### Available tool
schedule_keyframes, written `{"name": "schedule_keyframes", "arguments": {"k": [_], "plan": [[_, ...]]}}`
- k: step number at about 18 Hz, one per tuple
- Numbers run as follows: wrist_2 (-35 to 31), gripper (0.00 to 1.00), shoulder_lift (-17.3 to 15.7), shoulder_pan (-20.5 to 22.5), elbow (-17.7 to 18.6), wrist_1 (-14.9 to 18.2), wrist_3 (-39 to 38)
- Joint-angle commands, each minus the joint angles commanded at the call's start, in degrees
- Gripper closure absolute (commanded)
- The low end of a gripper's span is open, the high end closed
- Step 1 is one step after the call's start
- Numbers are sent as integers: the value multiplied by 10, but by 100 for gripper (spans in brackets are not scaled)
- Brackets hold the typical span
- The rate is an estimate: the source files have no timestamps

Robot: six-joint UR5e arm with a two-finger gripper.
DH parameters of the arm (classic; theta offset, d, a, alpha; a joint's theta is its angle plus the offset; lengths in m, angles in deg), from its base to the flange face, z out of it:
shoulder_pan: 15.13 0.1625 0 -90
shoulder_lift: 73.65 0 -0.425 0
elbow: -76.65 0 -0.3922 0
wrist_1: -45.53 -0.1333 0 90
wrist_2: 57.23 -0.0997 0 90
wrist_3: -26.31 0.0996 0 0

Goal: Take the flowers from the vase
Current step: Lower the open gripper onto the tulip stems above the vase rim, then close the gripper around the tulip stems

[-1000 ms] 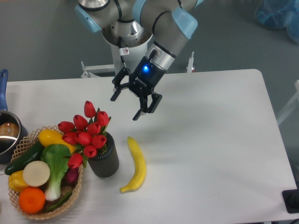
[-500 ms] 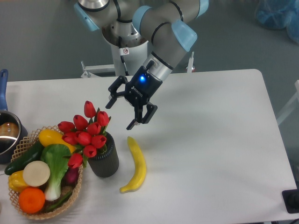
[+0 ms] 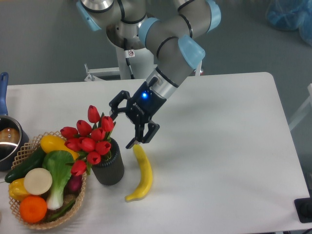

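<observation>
The flowers [image 3: 89,140], a bunch of red tulip buds with green leaves, stand in the vase [image 3: 108,167], a short dark ribbed cup left of the table's middle. Their heads lean left over the basket's rim. My gripper [image 3: 121,128] hangs open just right of the top buds, above the vase's right side. One finger is near the uppermost bud, the other [image 3: 134,141] points down by the banana's tip. Nothing is between the fingers.
A yellow banana [image 3: 141,172] lies right of the vase. A wicker basket [image 3: 28,218] full of vegetables and fruit sits at the front left, touching the vase's side. A pot [image 3: 8,141] with a blue handle stands at the left edge.
The gripper has come toward the front and to the left, from over the table's middle to right beside the tulip heads. It stayed open. The flowers and vase have not moved.
</observation>
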Motion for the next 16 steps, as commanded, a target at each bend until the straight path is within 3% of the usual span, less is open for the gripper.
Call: {"name": "schedule_keyframes", "arguments": {"k": [7,16], "plan": [[0,0,24,-19,-24,-1,-22],[2,0,26,-37,-22,0,-33]]}}
